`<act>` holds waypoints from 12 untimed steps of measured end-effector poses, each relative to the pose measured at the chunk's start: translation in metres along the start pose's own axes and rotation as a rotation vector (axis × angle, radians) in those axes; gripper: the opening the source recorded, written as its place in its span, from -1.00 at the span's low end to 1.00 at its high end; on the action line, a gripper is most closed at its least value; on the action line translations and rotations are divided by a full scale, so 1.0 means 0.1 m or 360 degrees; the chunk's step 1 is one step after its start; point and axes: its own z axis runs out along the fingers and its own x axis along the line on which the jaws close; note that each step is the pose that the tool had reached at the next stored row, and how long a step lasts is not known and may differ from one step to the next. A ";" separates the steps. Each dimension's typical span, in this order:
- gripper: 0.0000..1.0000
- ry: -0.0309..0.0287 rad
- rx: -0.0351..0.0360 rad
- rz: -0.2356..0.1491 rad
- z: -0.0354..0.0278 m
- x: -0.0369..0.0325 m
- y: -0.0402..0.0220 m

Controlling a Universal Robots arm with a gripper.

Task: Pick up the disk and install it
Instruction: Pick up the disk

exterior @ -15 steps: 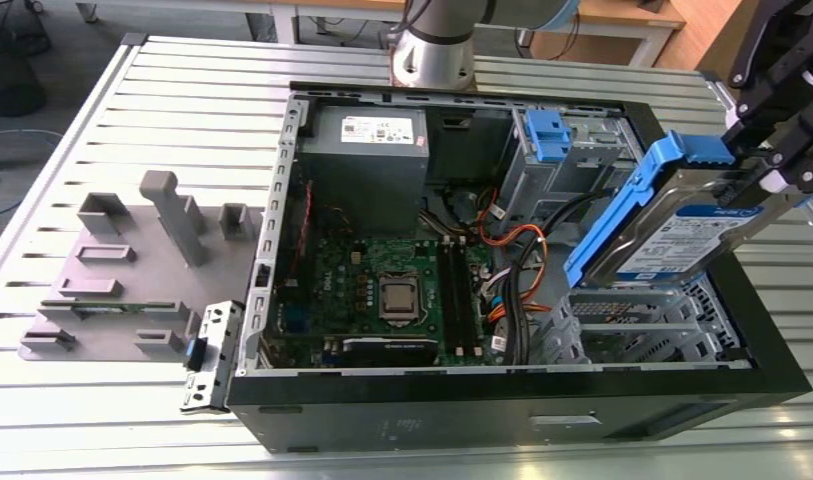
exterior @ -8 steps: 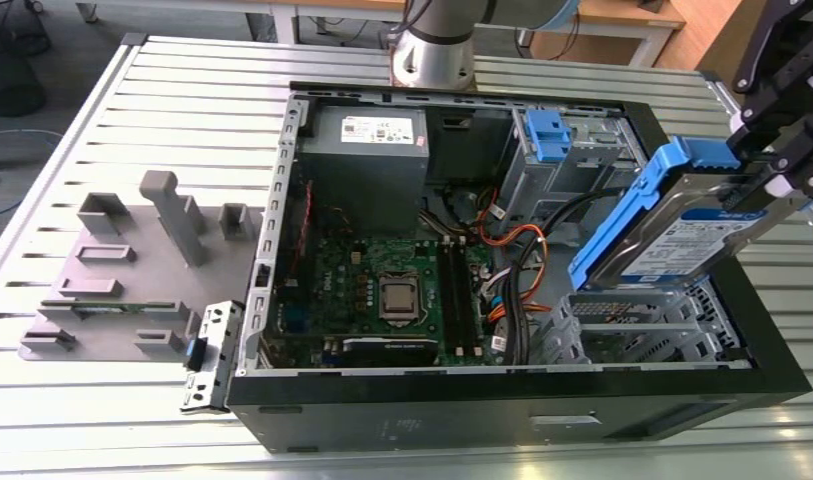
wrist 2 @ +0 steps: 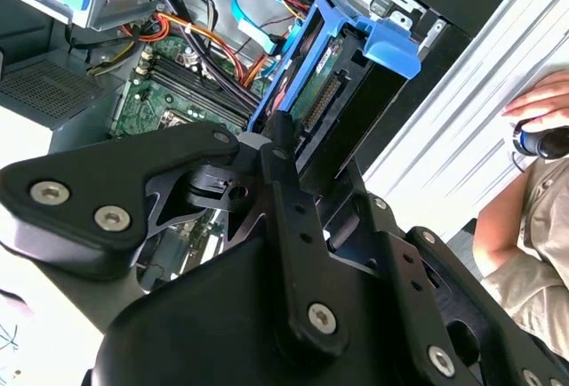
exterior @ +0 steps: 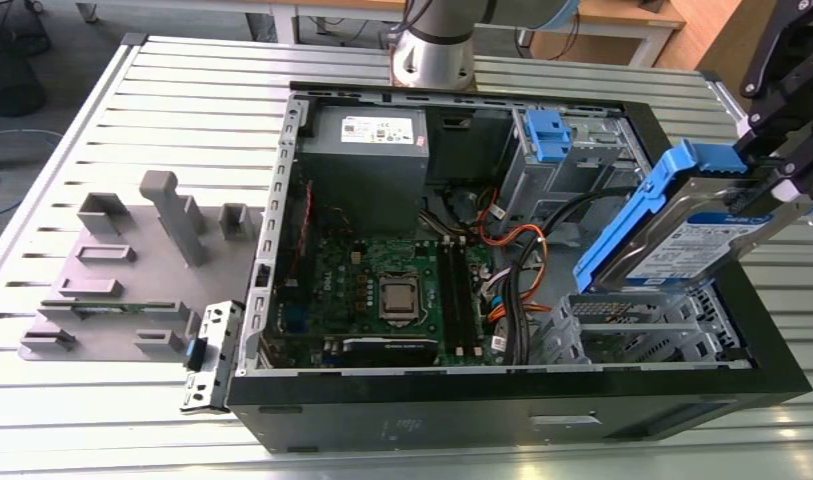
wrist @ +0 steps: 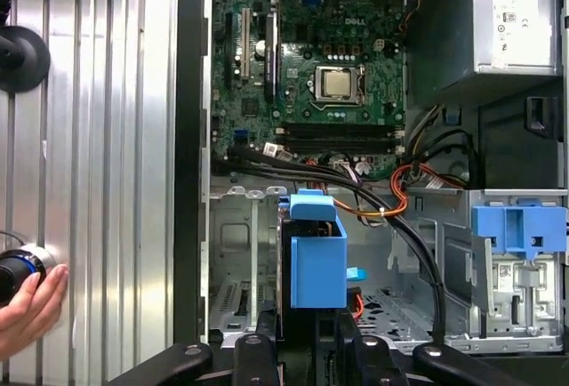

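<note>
On the exterior view's left, your slatted metal tabletop (exterior: pixel 193 110) carries a matte grey fixture (exterior: pixel 126 270) of blocky posts and slots. It stands close beside the work. Next comes the open black computer case (exterior: pixel 513 410), lying on its side. Inside it are the green motherboard (exterior: pixel 379 280), the grey power-supply box (exterior: pixel 366 150) at the far wall, and loose orange and black cables. Further right, an empty blue bracket (exterior: pixel 546 135) sits in the far bay, and a perforated silver drive cage (exterior: pixel 646 330) fills the near corner. The disk (exterior: pixel 693 230) hangs in the air directly over that cage, not yet seated. It is a flat silver slab with smooth blue plastic rails and a blue-and-white label. Your claw (exterior: pixel 774 178) is clenched on its upper end, near the handle tab, so the disk lies below the claw and toward the exterior view's left. Its long axis is steeply tilted, with the low end pointing down into the case near the cage mouth. In the second wrist view, the black fingers (wrist 2: pixel 277 150) close on the disk's edge (wrist 2: pixel 329 75).
</note>
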 end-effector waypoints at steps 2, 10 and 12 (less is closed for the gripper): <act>-0.31 -0.00004 0.0001 0.0009 0.007 0.008 -0.001; -0.31 0.00032 0.0001 0.0021 0.013 0.016 -0.001; -0.31 0.00166 0.0002 0.0021 0.015 0.016 -0.002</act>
